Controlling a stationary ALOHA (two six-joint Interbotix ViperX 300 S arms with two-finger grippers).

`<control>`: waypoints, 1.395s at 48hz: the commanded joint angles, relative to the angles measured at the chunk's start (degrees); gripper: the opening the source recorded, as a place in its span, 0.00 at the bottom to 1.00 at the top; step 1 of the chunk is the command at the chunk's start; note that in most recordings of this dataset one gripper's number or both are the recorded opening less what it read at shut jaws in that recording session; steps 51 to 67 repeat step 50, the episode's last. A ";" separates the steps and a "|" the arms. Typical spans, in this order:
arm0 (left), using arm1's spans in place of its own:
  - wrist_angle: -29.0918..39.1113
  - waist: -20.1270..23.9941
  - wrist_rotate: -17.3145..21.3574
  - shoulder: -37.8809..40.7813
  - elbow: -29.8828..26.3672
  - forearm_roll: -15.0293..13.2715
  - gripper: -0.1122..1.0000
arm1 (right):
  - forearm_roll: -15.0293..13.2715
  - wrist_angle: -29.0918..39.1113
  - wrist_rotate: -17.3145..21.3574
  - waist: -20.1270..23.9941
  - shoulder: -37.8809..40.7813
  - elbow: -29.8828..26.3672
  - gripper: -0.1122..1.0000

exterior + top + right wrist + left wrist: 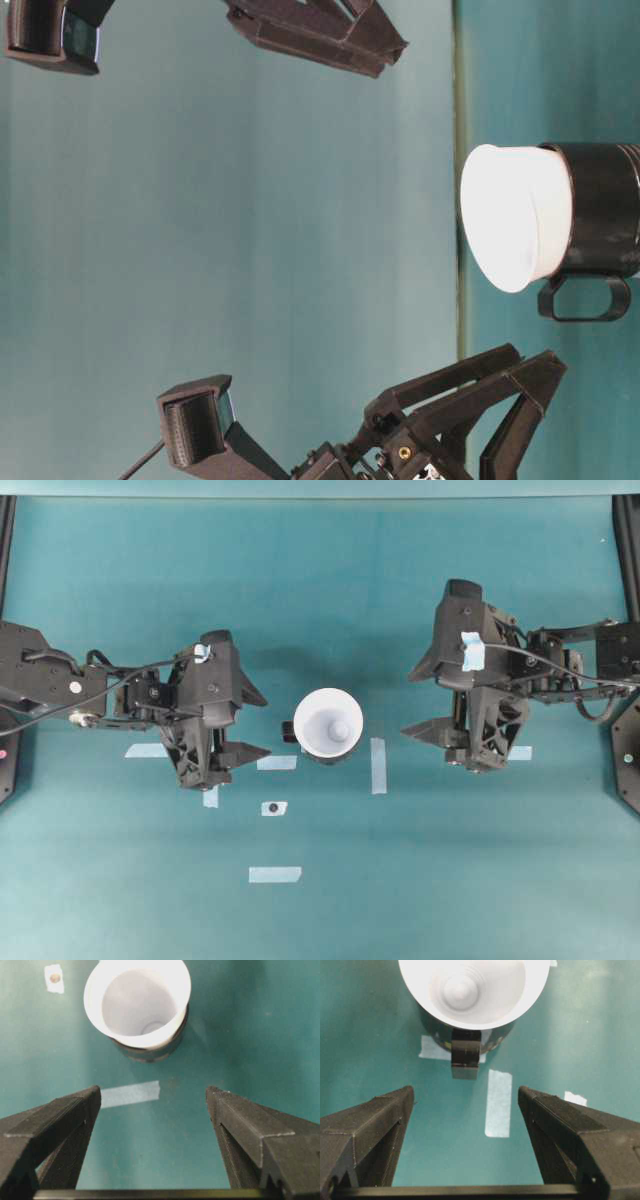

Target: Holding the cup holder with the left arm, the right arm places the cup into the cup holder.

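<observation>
The white cup (328,723) sits upright inside the black cup holder (289,734) at the table's middle; the holder's handle tab points toward my left arm. My left gripper (258,723) is open and empty, just left of the tab, apart from it. My right gripper (412,700) is open and empty, to the right of the cup with a gap. The left wrist view shows the cup (470,990) and the holder's tab (466,1055) ahead of the open left gripper (466,1091). The right wrist view shows the cup (137,1000) in the holder (150,1052) ahead of the open right gripper (153,1090). In the table-level view the cup (515,215) rests in the holder (605,210).
Pale tape strips lie on the teal table: one right of the cup (378,765), one left of it (276,763), one nearer the front (274,874). A small tape patch with a dark dot (273,808) lies in front of the cup.
</observation>
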 commanded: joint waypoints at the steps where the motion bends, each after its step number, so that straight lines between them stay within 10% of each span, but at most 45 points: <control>1: -0.44 -0.26 0.09 -0.97 -0.70 0.09 0.91 | 0.09 -0.88 -0.26 -0.09 -2.55 -0.53 0.91; 67: -0.44 -0.26 0.44 -1.05 -1.76 0.09 0.91 | 0.18 -2.46 0.44 -0.09 -2.55 0.18 0.91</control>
